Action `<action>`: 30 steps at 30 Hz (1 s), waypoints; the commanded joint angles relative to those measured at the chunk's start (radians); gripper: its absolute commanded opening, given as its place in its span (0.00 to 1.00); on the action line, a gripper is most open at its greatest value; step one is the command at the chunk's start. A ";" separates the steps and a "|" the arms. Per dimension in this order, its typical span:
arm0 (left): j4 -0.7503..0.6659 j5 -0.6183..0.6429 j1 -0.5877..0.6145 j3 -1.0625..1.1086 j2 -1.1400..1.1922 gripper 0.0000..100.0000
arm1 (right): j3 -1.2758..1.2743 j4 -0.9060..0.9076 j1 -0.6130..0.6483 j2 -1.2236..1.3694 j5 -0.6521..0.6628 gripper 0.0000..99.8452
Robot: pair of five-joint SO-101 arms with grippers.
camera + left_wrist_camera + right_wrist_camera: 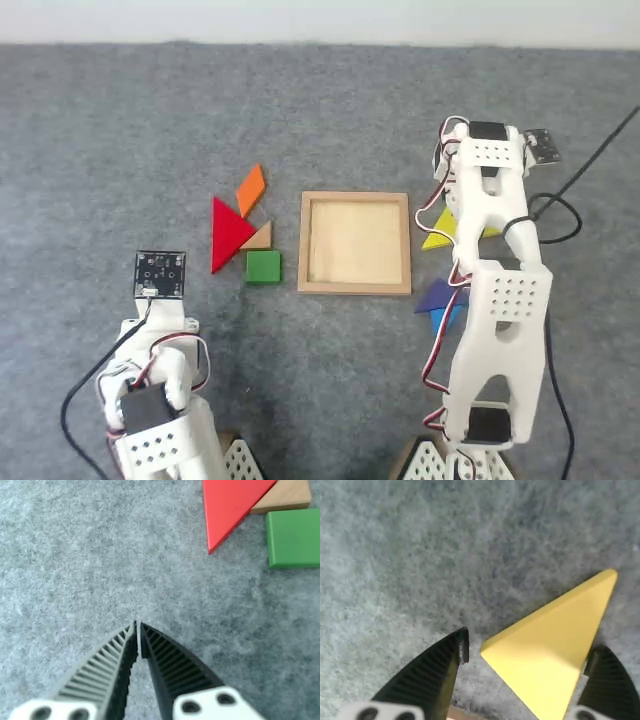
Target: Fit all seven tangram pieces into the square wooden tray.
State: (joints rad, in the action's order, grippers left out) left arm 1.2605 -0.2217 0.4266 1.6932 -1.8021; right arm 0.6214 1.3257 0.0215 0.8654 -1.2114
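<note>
The square wooden tray (303,243) lies empty in the middle of the grey mat. To its left are an orange parallelogram (251,189), a red triangle (228,233) (232,505), a small tan triangle (259,238) (285,497) and a green square (263,266) (294,537). To its right a yellow triangle (438,235) (550,655) lies between the fingers of my open right gripper (527,652). A dark blue triangle (438,294) and a light blue piece (440,320) lie nearer the front. My left gripper (138,625) is shut and empty over bare mat, short of the red triangle.
The right arm (495,300) stretches along the tray's right side and covers part of the yellow and blue pieces. The left arm's base (160,430) sits at the front left. Open mat lies behind the tray and at the far left.
</note>
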 commanded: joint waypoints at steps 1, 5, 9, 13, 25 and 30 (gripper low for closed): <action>0.008 -0.008 0.008 -0.010 -0.018 0.01 | 0.046 0.007 -0.002 -0.005 0.029 0.36; 0.008 -0.008 0.008 -0.010 -0.018 0.01 | 0.046 0.031 -0.002 -0.005 0.034 0.36; 0.008 -0.008 0.008 -0.010 -0.018 0.01 | 0.048 0.036 -0.004 -0.005 0.071 0.36; 0.008 -0.008 0.008 -0.010 -0.018 0.01 | 0.048 0.067 -0.004 -0.012 0.100 0.36; 0.008 -0.008 0.008 -0.010 -0.018 0.01 | 0.048 0.077 -0.004 -0.007 0.101 0.36; 0.008 -0.008 0.008 -0.010 -0.018 0.01 | 0.048 0.077 0.004 -0.010 0.101 0.36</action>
State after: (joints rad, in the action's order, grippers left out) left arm 1.2605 -0.2217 0.4266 1.6932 -1.8021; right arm 0.6306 1.3779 0.0199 0.8654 -1.1239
